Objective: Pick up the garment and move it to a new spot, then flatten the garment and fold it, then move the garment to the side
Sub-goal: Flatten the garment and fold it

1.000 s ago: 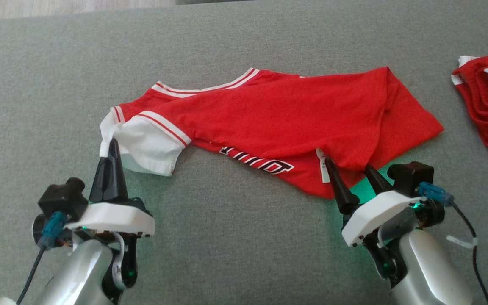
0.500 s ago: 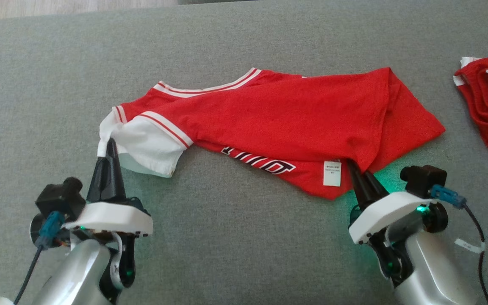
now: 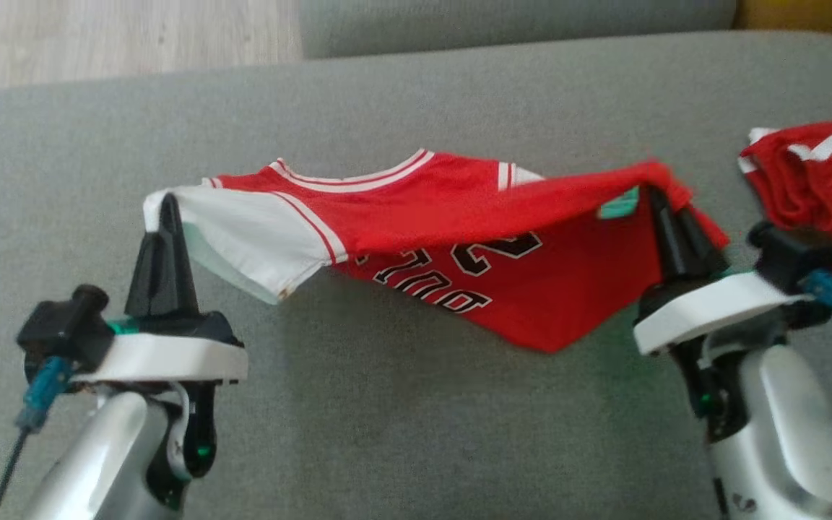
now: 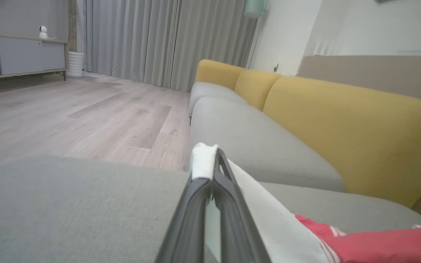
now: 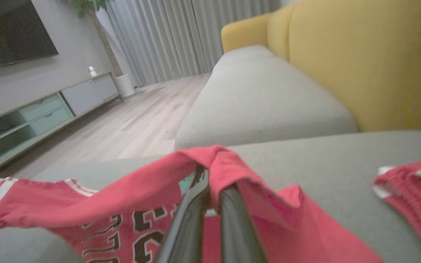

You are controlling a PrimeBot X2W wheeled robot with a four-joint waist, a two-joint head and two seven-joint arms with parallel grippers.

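A: Jaws first: how do they stand?
B: My left gripper (image 3: pixel 167 206) is pinched shut on the white sleeve (image 3: pixel 243 231) of the jersey (image 3: pixel 459 209). My right gripper (image 3: pixel 658 198) is clamped on a fold of its red hem. The jersey hangs between them, sagging toward the grey cushion (image 3: pixel 387 404).
A: Writing?
B: Black, white-edged letters and numerals (image 3: pixel 452 271), upside down to me and unreadable. Another red garment (image 3: pixel 813 173) lies at my right.

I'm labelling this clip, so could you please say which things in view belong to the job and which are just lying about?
In the job: red jersey, left gripper, right gripper.
Lying about: second red garment, yellow sofa back.
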